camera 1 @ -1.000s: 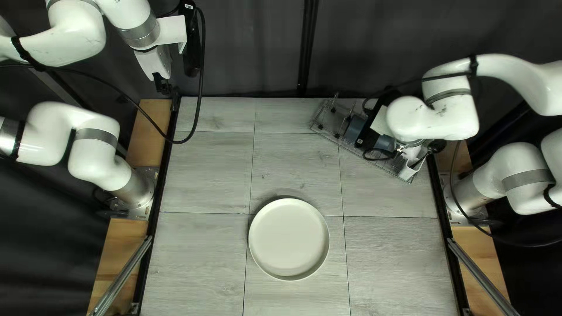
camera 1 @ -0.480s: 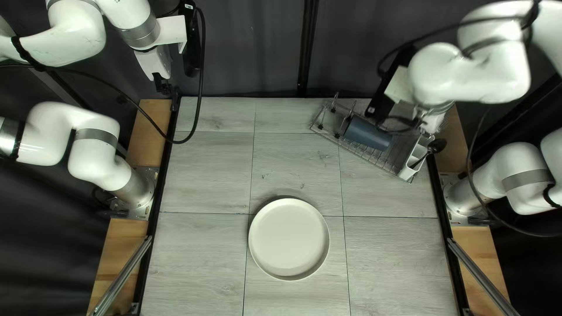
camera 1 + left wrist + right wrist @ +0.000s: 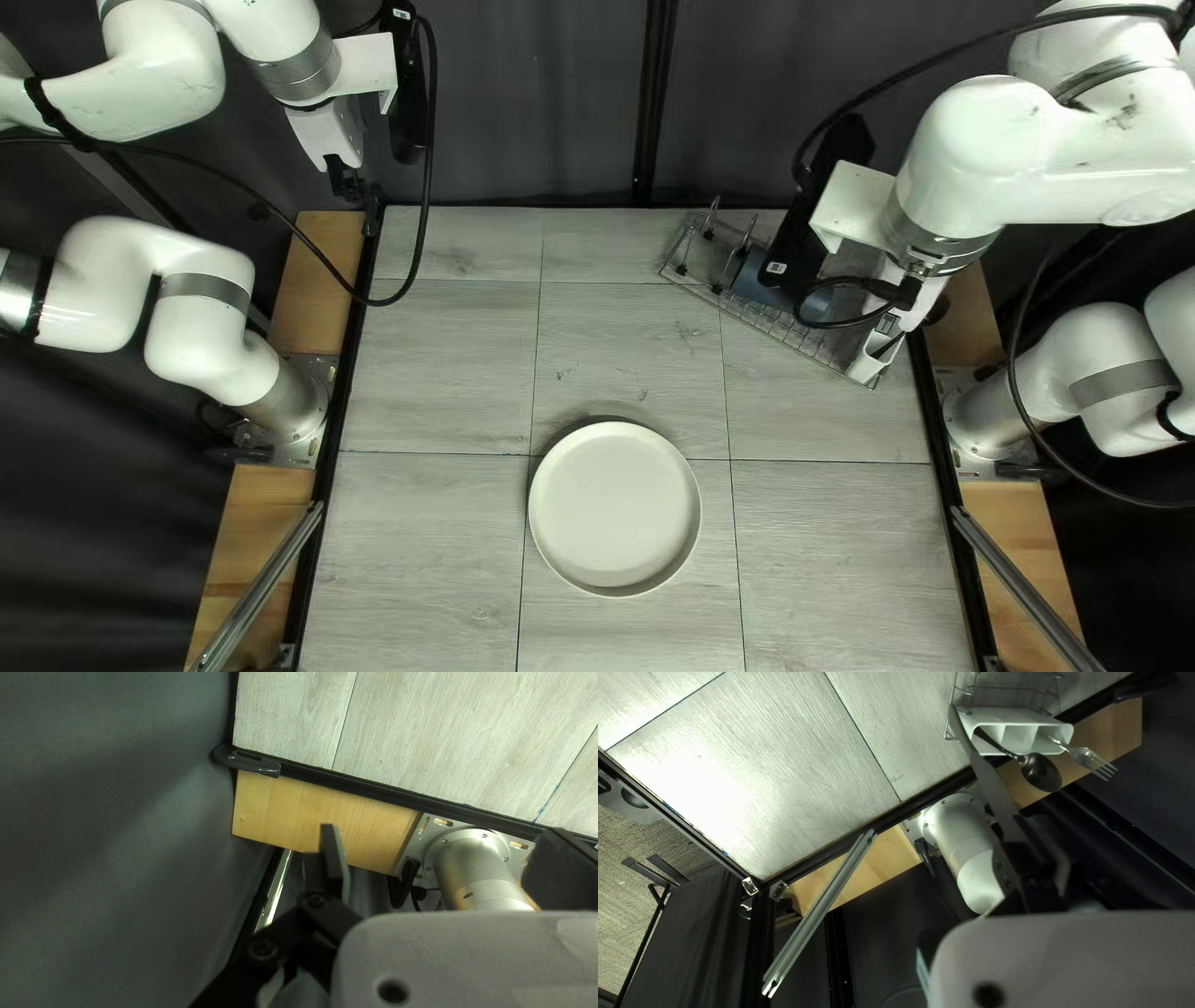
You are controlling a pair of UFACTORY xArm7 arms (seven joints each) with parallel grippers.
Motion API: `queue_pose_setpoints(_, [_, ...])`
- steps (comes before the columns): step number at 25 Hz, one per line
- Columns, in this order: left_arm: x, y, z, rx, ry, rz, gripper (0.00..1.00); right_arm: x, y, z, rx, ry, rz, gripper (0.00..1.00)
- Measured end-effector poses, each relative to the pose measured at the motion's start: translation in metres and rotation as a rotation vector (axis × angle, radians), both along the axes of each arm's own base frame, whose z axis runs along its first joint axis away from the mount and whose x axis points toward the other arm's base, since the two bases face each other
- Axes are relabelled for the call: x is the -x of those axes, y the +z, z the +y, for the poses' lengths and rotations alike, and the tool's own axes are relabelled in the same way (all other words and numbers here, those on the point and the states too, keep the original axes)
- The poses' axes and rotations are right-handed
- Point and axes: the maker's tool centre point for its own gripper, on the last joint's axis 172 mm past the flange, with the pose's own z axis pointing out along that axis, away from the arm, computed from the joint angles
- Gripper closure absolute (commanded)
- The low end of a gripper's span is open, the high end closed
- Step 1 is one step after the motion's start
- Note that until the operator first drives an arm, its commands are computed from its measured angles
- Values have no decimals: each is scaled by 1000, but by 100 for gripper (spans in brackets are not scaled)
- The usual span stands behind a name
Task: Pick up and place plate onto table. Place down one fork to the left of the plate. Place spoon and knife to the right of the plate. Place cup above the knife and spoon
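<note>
The plate (image 3: pixel 614 508) lies on the table's near half. My left gripper (image 3: pixel 344 177) hangs beyond the far left corner; in its wrist view the gripper (image 3: pixel 441 830) stands open with nothing held. At the rack's utensil holder (image 3: pixel 868 361) is my right gripper (image 3: pixel 906 315). Its wrist view shows the gripper (image 3: pixel 1036 827) shut on the knife (image 3: pixel 985 774), whose long metal end reaches past the holder's edge. Spoon (image 3: pixel 1039 771) and fork (image 3: pixel 1091 761) lean out of separate holder compartments. The blue cup (image 3: pixel 752 276) lies in the rack, partly hidden by the right arm.
The wire dish rack (image 3: pixel 797 334) stands at the table's far right. Metal rails (image 3: pixel 1030 591) slant along both near sides. The left arm's cable (image 3: pixel 411 280) loops over the far left table edge, and the right arm's cable (image 3: pixel 1040 454) hangs by its base.
My right arm has lifted and shifted at the utensil holder, and its gripper now covers the spoon in the top left view. The left arm and plate have stayed still.
</note>
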Motion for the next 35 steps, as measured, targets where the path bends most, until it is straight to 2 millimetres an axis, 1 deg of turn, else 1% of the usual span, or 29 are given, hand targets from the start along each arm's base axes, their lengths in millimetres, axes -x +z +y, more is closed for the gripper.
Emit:
queue_pose_setpoints(4, [0,0,0,0,0,0,0,-4,0,-1,1,22,-10,100])
queue_pose_setpoints(6, [0,0,0,0,0,0,0,-12,0,10,-42,64,-32,100])
queue_pose_setpoints(9, [0,0,0,0,0,0,0,-24,-2,44,-156,125,-66,100])
queue_pose_setpoints(12, [0,0,0,0,0,0,0,-37,-11,86,-300,158,-84,100])
queue_pose_setpoints(14, [0,0,0,0,0,0,0,-48,-25,116,-398,169,-84,100])
queue_pose_setpoints(15, [0,0,0,0,0,0,0,-53,-36,131,-447,173,-81,100])
queue_pose_setpoints(17, [0,0,0,0,0,0,0,-60,-59,154,-528,180,-74,100])
queue_pose_setpoints(19, [0,0,0,0,0,0,0,-62,-79,169,-583,188,-63,100])
queue_pose_setpoints(20, [0,0,0,0,0,0,0,-63,-84,172,-596,190,-61,100])
queue_pose_setpoints(22, [0,0,0,0,0,0,0,-63,-87,174,-603,190,-60,100])
queue_pose_setpoints(25, [0,0,0,0,0,0,0,-63,-88,174,-603,197,-61,100])
queue_pose_setpoints(27, [0,0,0,0,0,0,0,-67,-93,172,-605,232,-69,100])
queue_pose_setpoints(31, [0,0,0,0,0,0,0,-77,-112,168,-656,318,-92,100])
queue_pose_setpoints(35, [0,0,0,0,0,0,0,-86,-137,164,-729,366,-111,100])
